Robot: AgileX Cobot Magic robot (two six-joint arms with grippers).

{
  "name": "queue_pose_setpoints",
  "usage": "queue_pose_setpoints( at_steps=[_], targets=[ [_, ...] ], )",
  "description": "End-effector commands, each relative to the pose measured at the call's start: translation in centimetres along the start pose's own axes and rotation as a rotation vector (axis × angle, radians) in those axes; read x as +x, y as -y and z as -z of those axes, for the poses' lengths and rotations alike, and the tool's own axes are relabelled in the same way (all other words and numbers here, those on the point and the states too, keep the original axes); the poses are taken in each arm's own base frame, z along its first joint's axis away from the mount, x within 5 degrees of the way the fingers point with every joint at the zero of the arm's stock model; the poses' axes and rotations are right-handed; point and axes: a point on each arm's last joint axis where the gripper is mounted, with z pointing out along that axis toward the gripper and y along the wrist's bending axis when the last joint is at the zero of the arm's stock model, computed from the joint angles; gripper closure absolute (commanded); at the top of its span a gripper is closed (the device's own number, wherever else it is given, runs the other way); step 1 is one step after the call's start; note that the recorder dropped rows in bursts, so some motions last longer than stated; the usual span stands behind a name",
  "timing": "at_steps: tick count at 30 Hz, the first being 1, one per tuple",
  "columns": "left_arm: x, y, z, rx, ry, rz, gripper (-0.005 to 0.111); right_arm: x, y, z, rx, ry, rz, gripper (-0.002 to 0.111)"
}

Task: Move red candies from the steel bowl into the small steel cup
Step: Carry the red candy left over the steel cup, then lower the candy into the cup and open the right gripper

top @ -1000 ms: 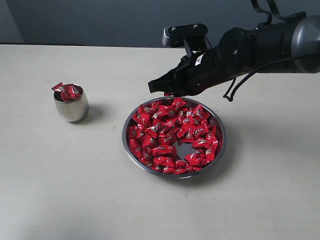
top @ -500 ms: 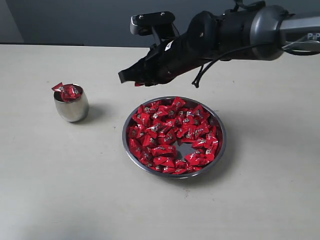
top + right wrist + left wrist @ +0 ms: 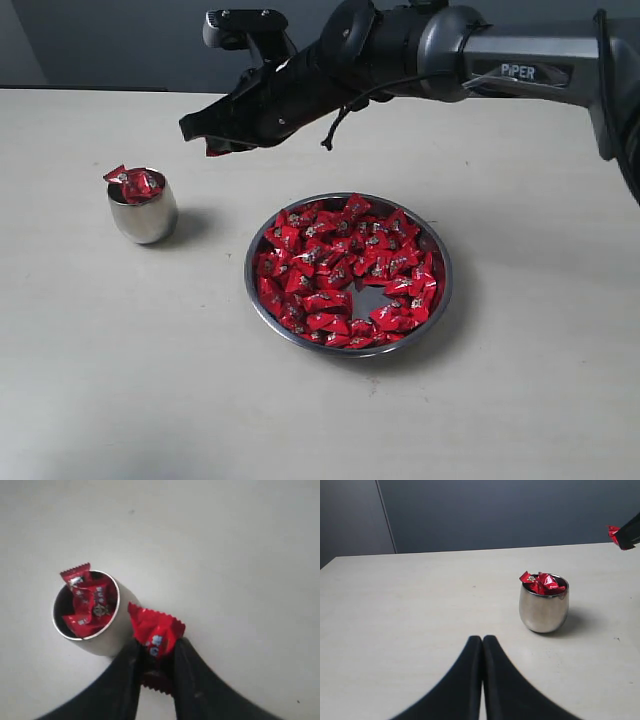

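Elevated exterior; cup [image 3: 143,212] common to all views

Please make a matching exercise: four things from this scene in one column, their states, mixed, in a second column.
1. steel bowl
2. small steel cup
3. left end effector
4. right end effector

a. shut on one red candy
b. filled above its rim
c. shut, holding nothing
d. many red candies, one bare patch

Pairs: 1-d, 2-b, 3-c, 4-a

Bright red candies [image 3: 340,260], silver-white marks. Mirror-silver steel bowl [image 3: 368,299] and small steel cup [image 3: 143,218]. My jaws black; counter [image 3: 150,380] cream.
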Motion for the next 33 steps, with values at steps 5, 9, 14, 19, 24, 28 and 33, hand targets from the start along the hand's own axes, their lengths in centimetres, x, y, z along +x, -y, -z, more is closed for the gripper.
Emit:
queue_pose_setpoints(
  at_steps=[5, 9, 14, 19, 24, 28, 33],
  targets=[
    [0.1, 0.0, 0.0, 0.0, 0.0, 0.003, 0.106, -1.1, -3.1, -2.9, -0.11, 0.003, 0.073, 0.109],
    [0.1, 0.0, 0.0, 0.0, 0.0, 0.003, 0.106, -1.2, -4.0, -4.6, -0.165, -0.011, 0.066, 0.109],
    [0.1, 0.0, 0.0, 0.0, 0.0, 0.003, 0.106, -1.4, -4.0, -5.1, -0.176, -0.003, 0.059, 0.109],
    [0.1, 0.0, 0.0, 0.0, 0.0, 0.003, 0.106, -1.3, -4.1, -5.6, -0.193, -0.005, 0.044, 0.109],
    [0.1, 0.0, 0.0, 0.0, 0.0, 0.003, 0.106, -0.8, -4.9, -6.6, -0.215, -0.027, 0.058, 0.109],
    [0.1, 0.0, 0.0, 0.0, 0.0, 0.003, 0.106, -0.9, -5.2, -6.9, -0.213, -0.013, 0.062, 0.109],
    [0.1, 0.0, 0.0, 0.0, 0.0, 0.003, 0.106, -1.1, -5.0, -7.0, -0.193, 0.01, 0.055, 0.109]
  ],
)
